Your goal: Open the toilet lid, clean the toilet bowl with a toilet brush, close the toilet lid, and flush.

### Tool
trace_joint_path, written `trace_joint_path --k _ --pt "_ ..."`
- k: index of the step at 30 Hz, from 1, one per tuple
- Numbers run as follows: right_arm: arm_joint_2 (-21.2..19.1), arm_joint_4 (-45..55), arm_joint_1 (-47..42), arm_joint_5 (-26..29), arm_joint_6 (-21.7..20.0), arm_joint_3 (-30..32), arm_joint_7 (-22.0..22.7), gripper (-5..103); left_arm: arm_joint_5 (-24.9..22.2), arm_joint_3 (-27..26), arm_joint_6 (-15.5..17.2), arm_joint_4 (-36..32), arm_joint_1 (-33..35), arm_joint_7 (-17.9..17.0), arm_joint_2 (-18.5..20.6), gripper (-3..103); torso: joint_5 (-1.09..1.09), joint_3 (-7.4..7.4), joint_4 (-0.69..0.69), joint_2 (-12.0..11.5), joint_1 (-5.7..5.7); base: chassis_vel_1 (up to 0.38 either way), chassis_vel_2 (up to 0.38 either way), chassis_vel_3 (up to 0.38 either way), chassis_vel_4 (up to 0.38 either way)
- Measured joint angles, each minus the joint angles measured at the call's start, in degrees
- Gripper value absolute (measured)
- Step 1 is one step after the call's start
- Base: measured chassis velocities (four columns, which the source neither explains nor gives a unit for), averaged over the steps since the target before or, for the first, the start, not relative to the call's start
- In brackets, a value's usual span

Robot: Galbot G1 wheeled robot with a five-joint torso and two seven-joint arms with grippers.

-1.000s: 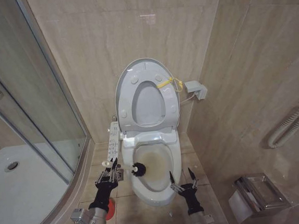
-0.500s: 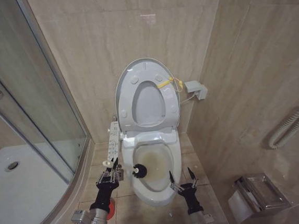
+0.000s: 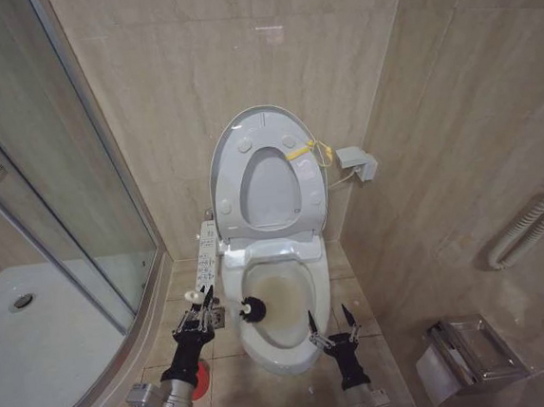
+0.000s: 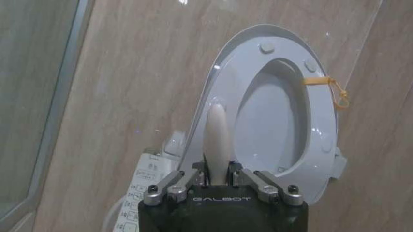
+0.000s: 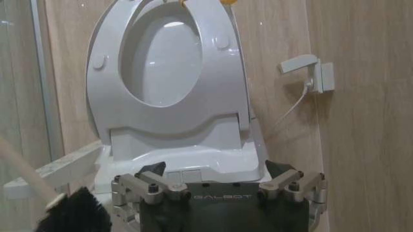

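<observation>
White toilet lid (image 3: pixel 231 136) raised upright against far wall, seat (image 3: pixel 303 206) up against it. Toilet bowl (image 3: pixel 308 348) open below, beige-stained inside. Left gripper (image 3: pixel 204 315) near bowl's left rim, clamped on toilet brush (image 3: pixel 252 307) handle; dark bristle head over bowl's left inner edge. In left wrist view, handle (image 4: pixel 217 143) between closed fingers. Right gripper (image 3: pixel 332 326) near bowl's front right rim, fingers apart, holding nothing. Red holder (image 3: pixel 199 377) on floor, left, beside left arm. Button panel (image 3: pixel 203 257) along toilet's left side.
</observation>
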Motion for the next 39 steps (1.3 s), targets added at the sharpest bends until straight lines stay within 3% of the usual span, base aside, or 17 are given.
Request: trace_joint_path --k 7,15,20,24,27,31,37,39 --pt "0.0 0.15 -0.09 -0.07 0.0 -0.03 -0.06 100 -0.45 0.71 -0.66 -2.87 -0.12 0.8 -0.97 19 0.0 0.0 -0.01 0.0 0.0 0.0 0.0 0.0 0.0" --pt "0.0 0.15 -0.43 -0.07 0.23 0.03 -0.12 100 0.77 -0.04 -0.63 2.33 -0.36 0.47 -0.22 19 -0.01 0.0 -0.01 0.0 0.0 0.0 0.0 0.0 0.0" --pt "0.0 0.15 -0.41 -0.1 0.24 0.03 -0.14 100 0.51 0.12 -0.4 1.43 -0.55 0.33 -0.84 19 -0.01 0.0 -0.02 0.0 0.0 0.0 0.0 0.0 0.0" --pt "0.0 0.12 -0.4 -0.12 0.24 0.03 -0.16 100 -0.2 0.06 -0.34 -2.32 0.59 0.28 -0.83 19 -0.01 0.0 -0.02 0.0 0.0 0.0 0.0 0.0 0.0" --pt "0.0 -0.21 -0.26 -0.12 0.25 0.06 -0.16 100 -1.68 -1.04 -0.37 -10.26 4.0 0.02 0.08 19 0.0 0.0 0.0 0.0 0.0 0.0 0.0 0.0 0.0" --pt "0.0 -0.56 0.0 -0.07 0.25 0.06 -0.16 100 -2.47 -2.75 -0.61 -15.01 6.94 -0.53 1.44 19 0.01 0.0 0.0 0.0 -0.01 0.0 0.0 0.0 0.0" --pt "0.02 -1.09 0.63 0.13 0.23 0.08 -0.12 100 -4.37 -7.67 -0.66 -15.04 8.38 -0.93 3.97 19 0.01 0.0 -0.01 0.0 -0.01 0.0 0.0 0.0 0.0" --pt "0.03 -1.21 0.94 0.34 0.13 0.08 -0.1 100 -5.69 -9.07 0.86 -14.78 8.96 -2.66 4.77 19 0.01 0.0 -0.01 0.0 -0.01 0.0 0.0 0.0 0.0"
